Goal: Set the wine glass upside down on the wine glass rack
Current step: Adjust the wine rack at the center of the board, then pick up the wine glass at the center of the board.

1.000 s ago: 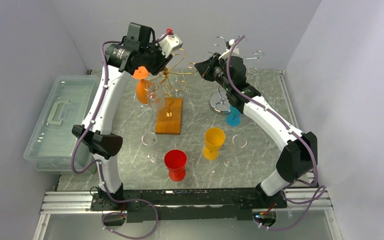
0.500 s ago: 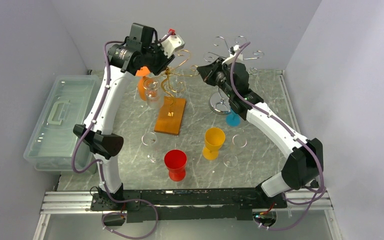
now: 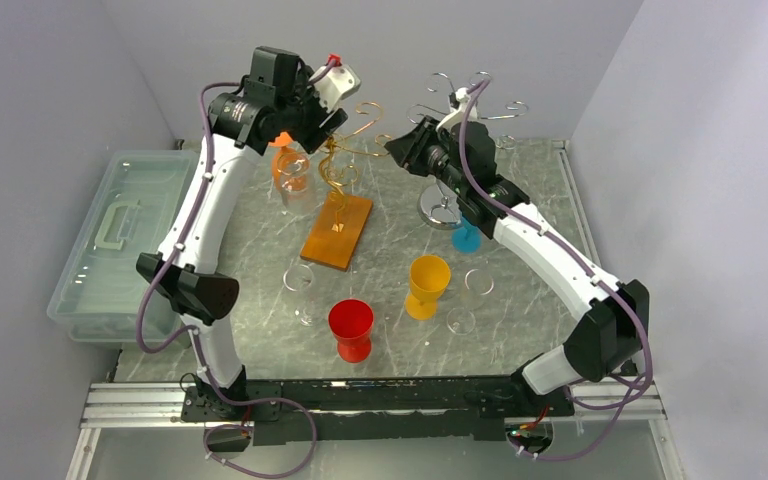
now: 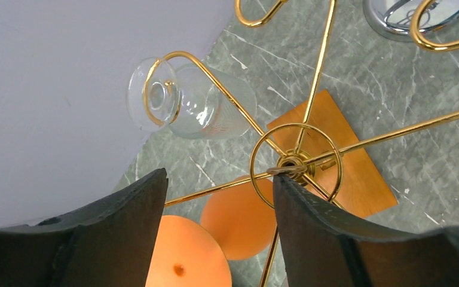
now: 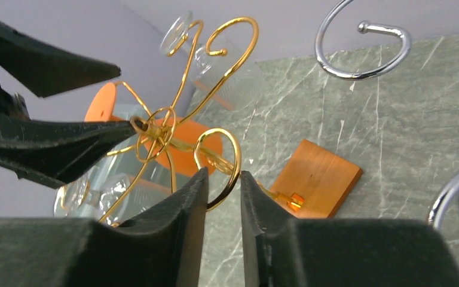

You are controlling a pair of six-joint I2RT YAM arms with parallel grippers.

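Note:
The gold wire rack [image 3: 345,150] stands on a wooden base [image 3: 335,232]. An orange wine glass [image 3: 282,165] hangs upside down from one of its hooks, foot up. In the left wrist view that foot [image 4: 185,257] lies below and between the fingers of my left gripper [image 4: 218,179], which is open and apart from it; the right fingertip sits against the rack's hub [image 4: 293,164]. A clear glass [image 4: 200,110] hangs on another hook. My right gripper [image 5: 224,173] has its jaws a little apart, with a gold loop [image 5: 230,146] of the rack between them.
A chrome rack [image 3: 445,205] stands right of the gold one, a blue glass [image 3: 465,238] beside it. A yellow cup [image 3: 427,285], a red cup [image 3: 350,328] and clear glasses [image 3: 300,285] stand nearer the front. A plastic bin [image 3: 115,240] sits at the left edge.
My left gripper has opened wider; the orange glass still hangs on the rack. The right jaws have parted around the gold loop. The rack's base has turned slightly.

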